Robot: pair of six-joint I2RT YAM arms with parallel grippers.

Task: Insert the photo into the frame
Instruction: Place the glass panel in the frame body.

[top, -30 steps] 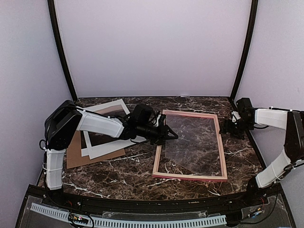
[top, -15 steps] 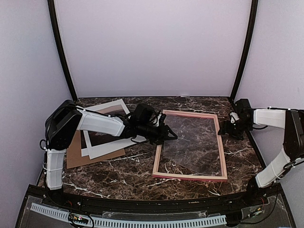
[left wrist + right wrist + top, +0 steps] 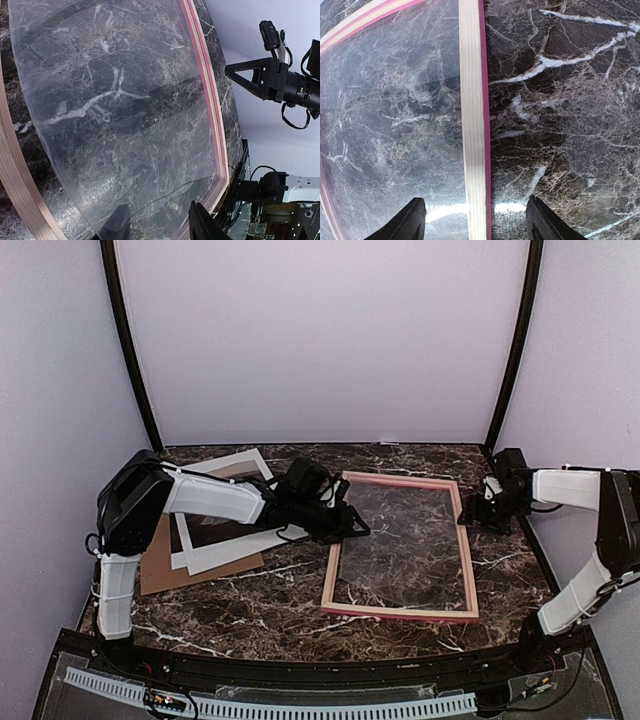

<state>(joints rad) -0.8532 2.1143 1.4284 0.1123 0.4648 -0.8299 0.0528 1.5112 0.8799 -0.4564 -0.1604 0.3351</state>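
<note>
From above, we see the frame (image 3: 398,612) lying pale wood side up on the middle right of the table (image 3: 250,610), with a clear sheet (image 3: 405,550) in it. The photo (image 3: 215,535) lies near the left back corner on brown cardboard (image 3: 165,575), so it is not in yet.

The left hand (image 3: 156,226) has its fingers apart over the clear sheet.

The right hand (image 3: 476,222) has its fingers apart over the frame's right side, holding nothing.

Top external: high, rear, looking down over whole surface (image 3: 260,590). Both wrist views: close above the frame (image 3: 400,612), shared by all three.
</note>
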